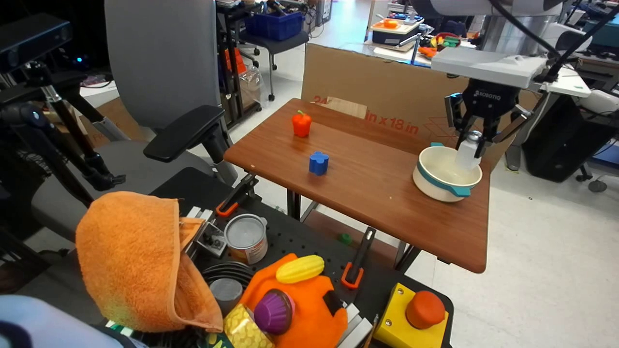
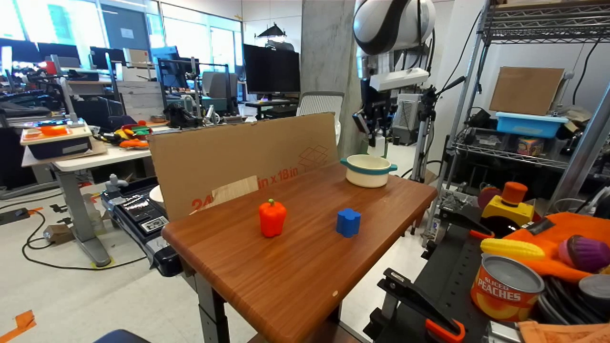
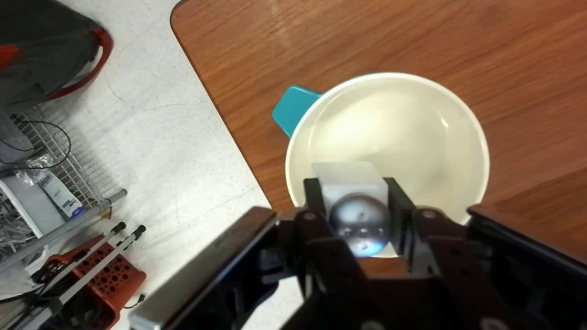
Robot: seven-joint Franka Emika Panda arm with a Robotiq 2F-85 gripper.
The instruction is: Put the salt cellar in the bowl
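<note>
One salt cellar (image 3: 352, 183): small, white, apparently square-sided, with a rounded, shiny metal-look top. Held by the black two-fingered Robotiq gripper (image 3: 356, 195), whose jaws are set at the body's width and pressed to two opposite sides. Location: over the hollow of one wide, round, cream-white bowl (image 1: 439, 166) with teal band and handles, nearer the wall than the middle; the bowl is stood on a brown wood-grain table (image 1: 358, 164). Whether the foot is dipped below the rim cannot be told.

Step in hand, as judged: lowering and release. A small shift toward the bowl's middle is advised, so that the wall is not struck. The piece is best lowered straight until its foot is met by the bowl's floor, the grip then eased evenly; if let go high, it is likely to be toppled.

Orientation: top directed up toward the palm, foot down toward the bowl. Long axis near vertical; a slight lean of the salt cellar (image 1: 467, 155) is suggested in an exterior view.
</note>
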